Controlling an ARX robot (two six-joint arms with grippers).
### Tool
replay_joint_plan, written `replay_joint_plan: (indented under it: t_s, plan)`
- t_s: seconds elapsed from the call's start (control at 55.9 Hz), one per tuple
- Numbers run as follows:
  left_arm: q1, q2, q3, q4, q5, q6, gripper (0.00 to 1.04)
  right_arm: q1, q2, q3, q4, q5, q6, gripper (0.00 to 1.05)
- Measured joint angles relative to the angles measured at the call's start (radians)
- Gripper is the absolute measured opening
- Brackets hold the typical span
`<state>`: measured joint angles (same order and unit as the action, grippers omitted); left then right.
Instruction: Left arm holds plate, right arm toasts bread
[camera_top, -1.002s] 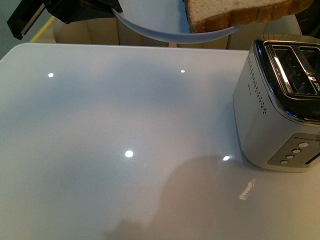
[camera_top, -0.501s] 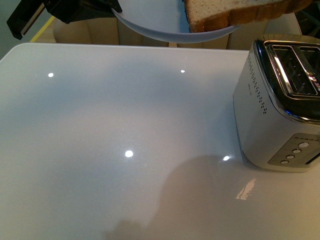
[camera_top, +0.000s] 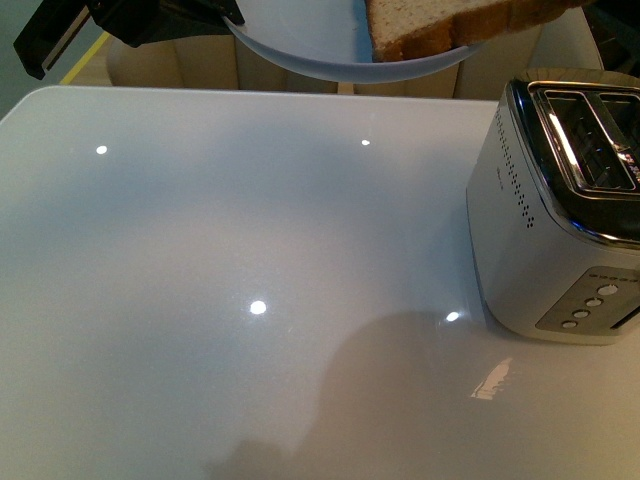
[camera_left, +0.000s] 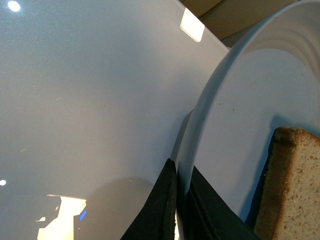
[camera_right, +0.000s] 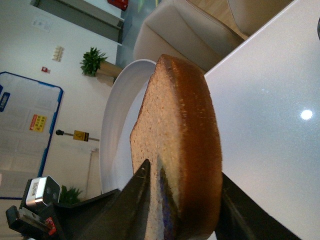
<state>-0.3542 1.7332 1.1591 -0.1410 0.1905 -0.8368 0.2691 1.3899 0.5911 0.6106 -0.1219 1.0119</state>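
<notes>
Right hand grips the bread; left hand clamps the plate.

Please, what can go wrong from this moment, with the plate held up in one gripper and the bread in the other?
1. The left gripper pinches the round pale blue-grey plate only at its thin rim, above the glossy white table. The plate may slip or tilt.
2. The right gripper clamps the light brown bread slice at one end. The slice may bend or tear.
3. The silver toaster has slots that look narrow. A tilted slice could catch on the edge.
</notes>
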Motion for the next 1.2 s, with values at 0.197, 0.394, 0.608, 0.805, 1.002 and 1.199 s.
replay_joint_plan:
  t_s: [0.197, 0.394, 0.608, 0.805, 1.002, 1.199]
  plan:
    - [0.0, 0.0, 0.0, 0.0, 0.0, -0.001, 0.03, -0.017, -0.101, 0.0, -0.053, 0.006, -0.008, 0.03]
    - [0.0, 0.0, 0.0, 0.0, 0.0, -0.003, 0.03, -0.069, -0.257, 0.021, -0.154, 0.037, -0.095, 0.03]
    - [0.0, 0.0, 0.0, 0.0, 0.0, -0.004, 0.03, -0.182, -0.396, 0.07, -0.238, 0.135, -0.391, 0.03]
    - [0.0, 0.0, 0.0, 0.0, 0.0, -0.004, 0.03, -0.231, -0.332, 0.031, -0.222, 0.157, -0.621, 0.03]
    - [0.0, 0.0, 0.0, 0.0, 0.0, -0.004, 0.03, -0.219, -0.209, 0.005, -0.16, 0.183, -0.764, 0.03]
    - [0.0, 0.0, 0.0, 0.0, 0.0, -0.004, 0.03, -0.201, -0.095, 0.004, -0.091, 0.198, -0.861, 0.03]
